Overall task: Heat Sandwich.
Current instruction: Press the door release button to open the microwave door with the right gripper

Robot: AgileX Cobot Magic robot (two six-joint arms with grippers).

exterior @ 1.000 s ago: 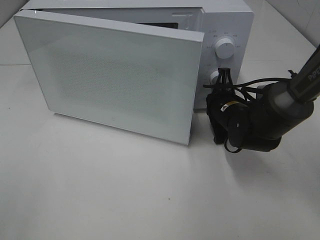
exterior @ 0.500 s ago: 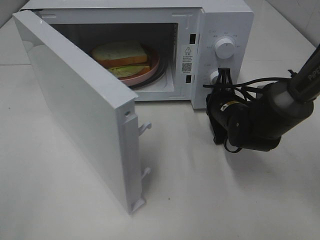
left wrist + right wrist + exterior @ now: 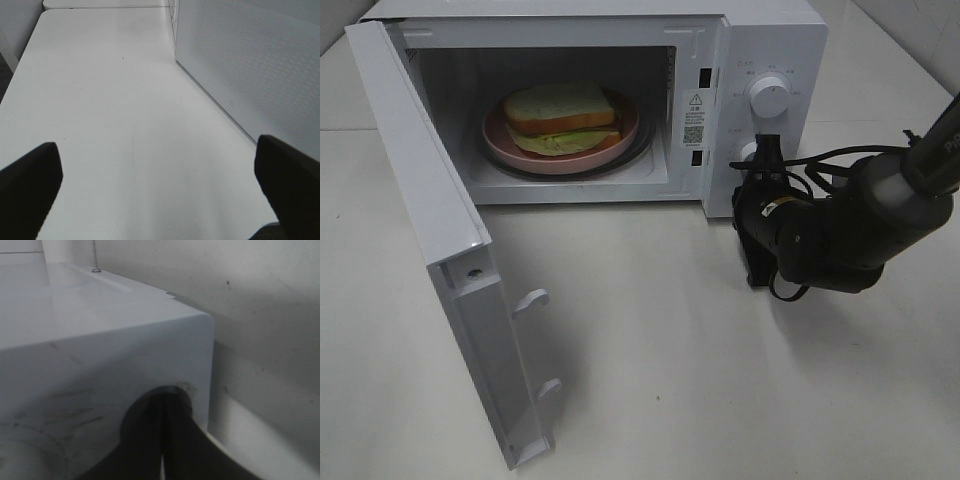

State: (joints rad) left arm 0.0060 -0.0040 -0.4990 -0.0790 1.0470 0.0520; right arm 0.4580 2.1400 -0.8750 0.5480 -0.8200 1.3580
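The sandwich [image 3: 560, 115], pale bread with a green layer, lies on a round pink plate [image 3: 498, 140] inside the white microwave [image 3: 780, 40]. The microwave's door [image 3: 430, 200] stands swung wide to the left. My right gripper [image 3: 767, 150] is shut, its tips pressed against the lower control [image 3: 748, 152] on the microwave's panel; the right wrist view shows the closed fingertips [image 3: 162, 410] at that round control. My left gripper [image 3: 157, 150] is open over bare table, holding nothing, with the door's outer face [image 3: 250, 60] beside it. The exterior view does not show the left arm.
An upper dial [image 3: 769, 97] sits above the lower control. The open door's latch hooks [image 3: 532, 300] jut out over the table in front of the microwave. Black cables [image 3: 840, 160] loop from the right arm. White table [image 3: 720, 380] lies in front.
The microwave door has swung from nearly shut to wide open, uncovering the sandwich on its plate. The right gripper has stayed at the lower control.
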